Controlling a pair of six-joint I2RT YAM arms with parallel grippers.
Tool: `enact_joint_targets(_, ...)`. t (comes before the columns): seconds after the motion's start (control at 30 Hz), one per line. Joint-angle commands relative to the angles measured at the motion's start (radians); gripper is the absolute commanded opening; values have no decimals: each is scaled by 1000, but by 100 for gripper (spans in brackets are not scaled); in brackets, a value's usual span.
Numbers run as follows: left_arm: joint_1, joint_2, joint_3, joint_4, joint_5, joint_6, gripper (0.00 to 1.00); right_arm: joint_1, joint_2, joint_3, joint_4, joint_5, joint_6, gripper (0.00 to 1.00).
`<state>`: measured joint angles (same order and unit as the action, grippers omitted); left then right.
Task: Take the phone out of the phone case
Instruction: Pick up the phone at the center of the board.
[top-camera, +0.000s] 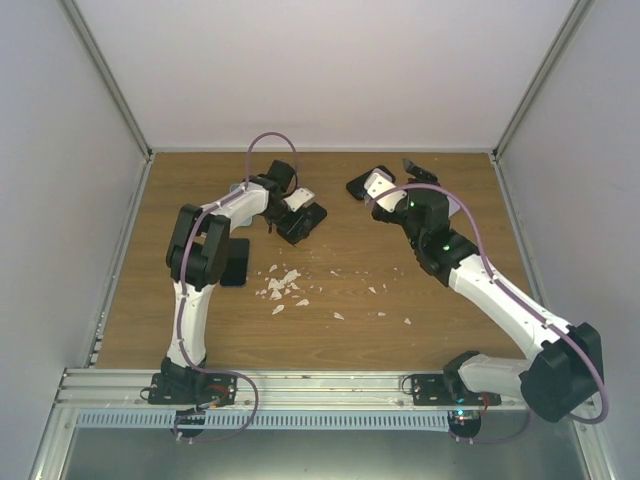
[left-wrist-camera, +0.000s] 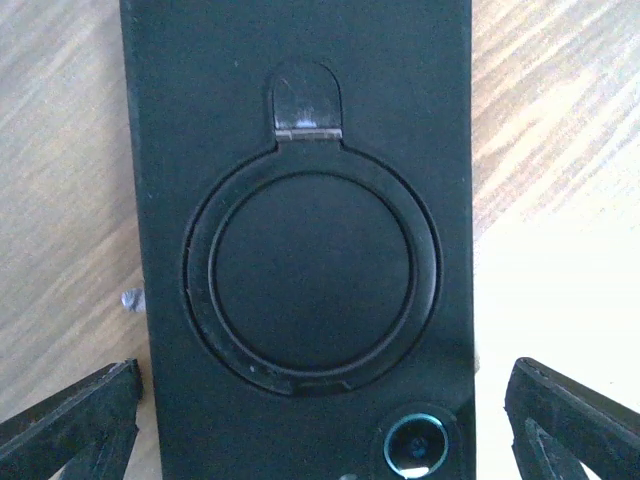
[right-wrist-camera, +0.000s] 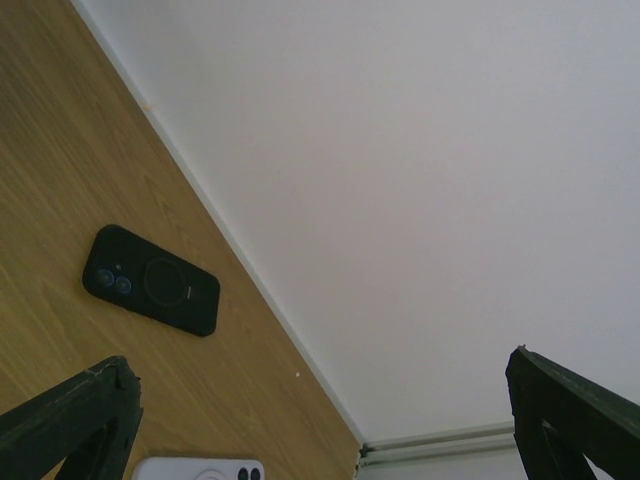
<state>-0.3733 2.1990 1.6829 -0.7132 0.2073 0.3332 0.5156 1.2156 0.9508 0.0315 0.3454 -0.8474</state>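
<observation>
A black phone case (left-wrist-camera: 305, 170) with a round ring on its back and a camera lens (left-wrist-camera: 415, 446) lies flat on the wooden table and fills the left wrist view. Whether a phone sits inside it I cannot tell. My left gripper (left-wrist-camera: 320, 430) hangs open just above it, one finger (left-wrist-camera: 70, 420) on each long side, not touching. From above, the case (top-camera: 308, 224) shows under the left gripper (top-camera: 298, 215). My right gripper (right-wrist-camera: 320, 425) is open and empty, raised near the back of the table (top-camera: 392, 185) and facing the wall.
A second black cased phone (right-wrist-camera: 150, 280) and a white one (right-wrist-camera: 200, 468) lie near the right gripper. Another black slab (top-camera: 236, 262) lies under the left arm. White scraps (top-camera: 280, 285) litter the table's middle. Walls close the back and both sides.
</observation>
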Motion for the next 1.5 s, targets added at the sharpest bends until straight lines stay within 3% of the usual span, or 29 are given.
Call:
enact_joint_targets(0.0,-10,45,51,43,-10,6,99,-11,17,44,-5,-12,32,100)
enact_joint_targets(0.3,-20,106,103,32,-45,10,96,-17,27,46,-8,-13,34,99)
enact_joint_targets(0.57,-36,81,104,-12,-27,70,80,-54,37,67,-38,-39,80,100)
enact_joint_targets(0.73,-59,3,52,-9,-9,165,68,-98,56,120,-128,-88,166,100)
enact_joint_targets(1.2,-114,-167,-103,0,110,489,57,-178,91,199,-276,-209,326,100)
enact_joint_targets(1.33,-126,-200,-132,5,144,543,60,-183,96,203,-298,-228,352,100)
enact_joint_targets(1.47,-127,-171,-85,8,83,443,89,-187,99,207,-314,-240,373,99)
